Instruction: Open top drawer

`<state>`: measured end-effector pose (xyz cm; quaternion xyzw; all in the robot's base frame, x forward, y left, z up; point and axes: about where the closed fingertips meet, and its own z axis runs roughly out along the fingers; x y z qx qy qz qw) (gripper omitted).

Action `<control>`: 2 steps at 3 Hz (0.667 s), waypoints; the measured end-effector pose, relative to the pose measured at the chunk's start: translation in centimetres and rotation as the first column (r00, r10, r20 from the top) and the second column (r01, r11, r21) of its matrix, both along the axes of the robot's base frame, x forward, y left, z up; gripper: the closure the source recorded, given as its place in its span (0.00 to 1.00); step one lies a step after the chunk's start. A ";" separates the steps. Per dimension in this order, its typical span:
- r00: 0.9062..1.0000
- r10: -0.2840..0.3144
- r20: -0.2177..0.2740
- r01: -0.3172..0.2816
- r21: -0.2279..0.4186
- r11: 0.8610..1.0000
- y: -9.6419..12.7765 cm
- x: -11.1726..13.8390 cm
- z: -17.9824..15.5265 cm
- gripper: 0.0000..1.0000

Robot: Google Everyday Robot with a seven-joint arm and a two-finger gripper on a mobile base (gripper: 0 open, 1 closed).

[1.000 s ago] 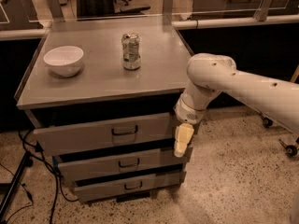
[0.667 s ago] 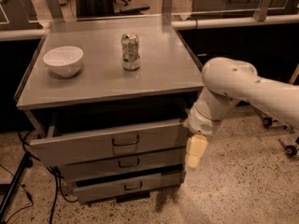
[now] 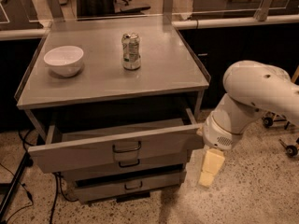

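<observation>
The top drawer (image 3: 93, 150) is a wide grey metal drawer with a small dark loop handle (image 3: 126, 147) at its centre. It stands pulled out from the cabinet, its tray showing behind the front panel. My gripper (image 3: 209, 168) hangs from the white arm (image 3: 254, 94) just past the drawer's right end, its yellowish fingers (image 3: 212, 161) pointing down. It is beside the front panel's right corner, not on the handle.
A white bowl (image 3: 64, 59) and a drink can (image 3: 131, 51) stand on the cabinet top (image 3: 163, 73). Two narrower drawers (image 3: 126, 185) sit below, the lowest slightly out. Cables and a black leg (image 3: 14, 190) lie at the left. Speckled floor lies to the right.
The top drawer has slid outward from nearly shut to well open. My arm and gripper have moved right and toward the camera with it.
</observation>
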<state>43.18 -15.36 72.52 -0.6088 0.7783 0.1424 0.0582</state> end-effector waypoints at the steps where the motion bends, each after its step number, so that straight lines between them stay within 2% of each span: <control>1: 0.999 0.022 0.035 -0.021 -0.004 1.000 0.9 2.7 0.7 0.00; 2: 0.996 0.070 0.063 -0.069 -0.024 0.997 2.6 6.5 1.0 0.00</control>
